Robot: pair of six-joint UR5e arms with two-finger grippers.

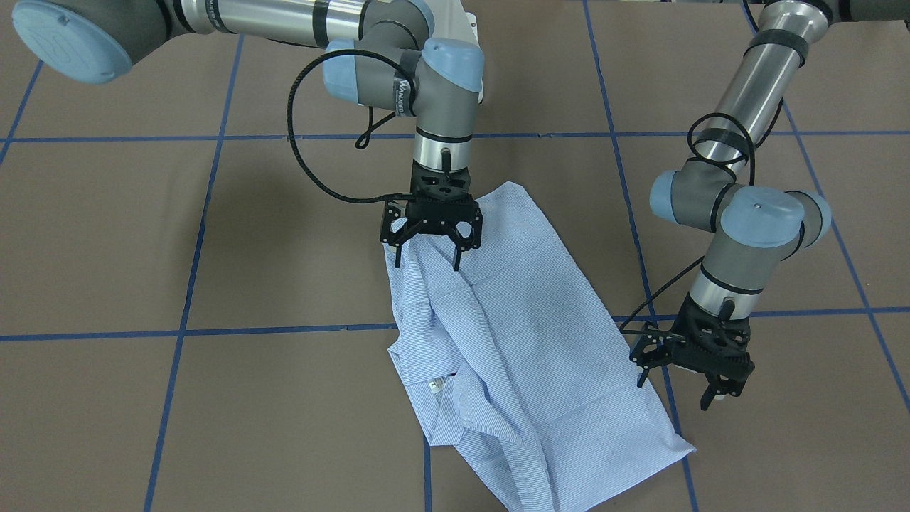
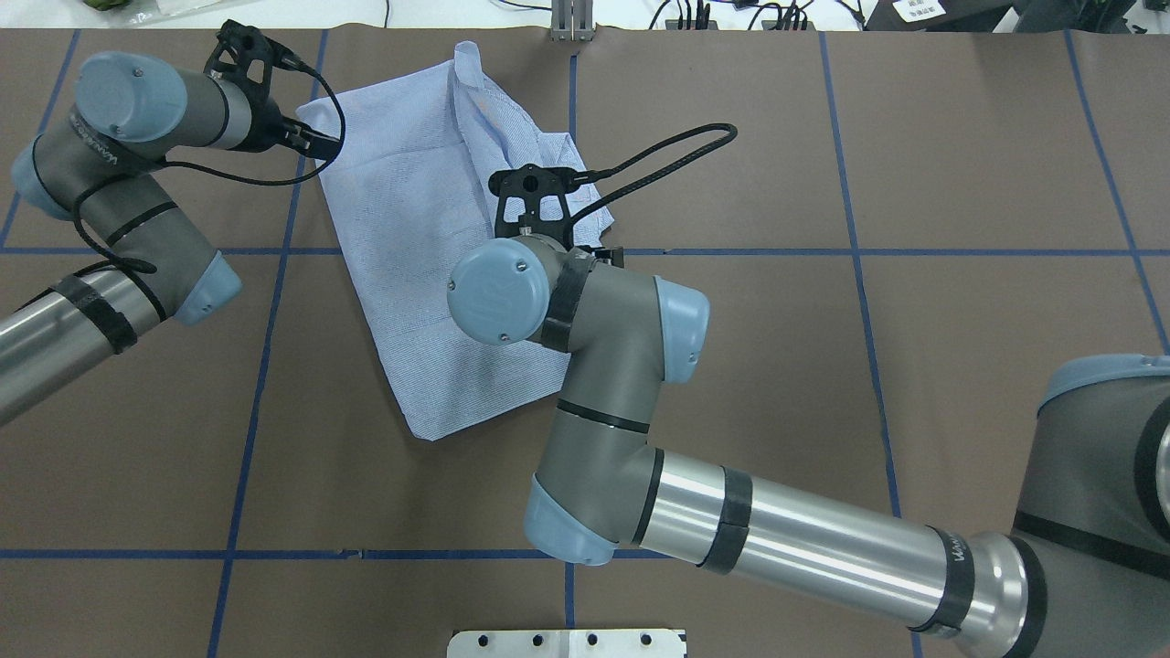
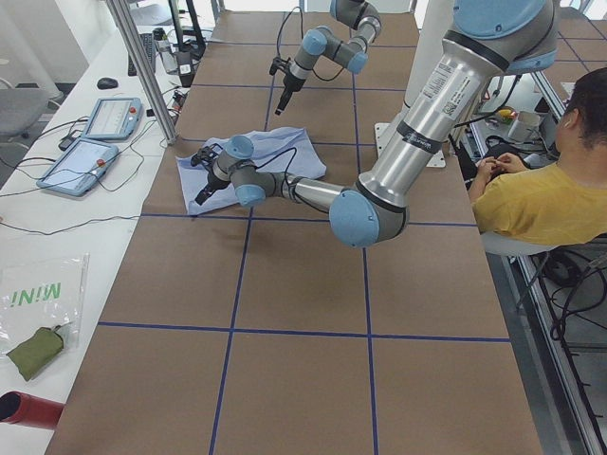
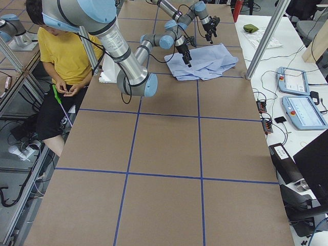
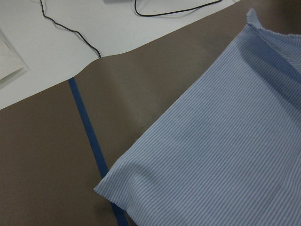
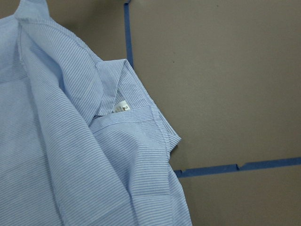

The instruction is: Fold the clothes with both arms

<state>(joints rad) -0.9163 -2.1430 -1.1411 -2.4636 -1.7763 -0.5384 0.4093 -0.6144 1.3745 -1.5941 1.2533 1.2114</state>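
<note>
Exterior front-facing view, looking steeply down on the shirt [image 1: 526, 320]: lying flat and partly folded on the brown table [image 1: 213, 235], crossing a blue tape line [image 1: 270, 329], with collar [image 1: 412, 366] and white neck label [image 1: 437, 384] turned toward the operators' side.

Hanging over the shirt's corner nearest the robot, the right gripper [image 1: 426, 262]: fingers spread wide apart, clamping nothing, one tip pointing down at the cloth's edge and the other over the cloth. Not showing clearly whether touching the fabric or sitting just above it.

Hovering just beside the opposite long edge, near the shirt's corner on the operators' side, the left gripper [image 1: 674, 391]: fingers likewise wide apart, holding nothing, standing over bare table rather than cloth.

Left wrist view showing only that striped corner, lying on the tape line and puffing up slightly. Right wrist view showing the collar and label among creased layers.
</note>
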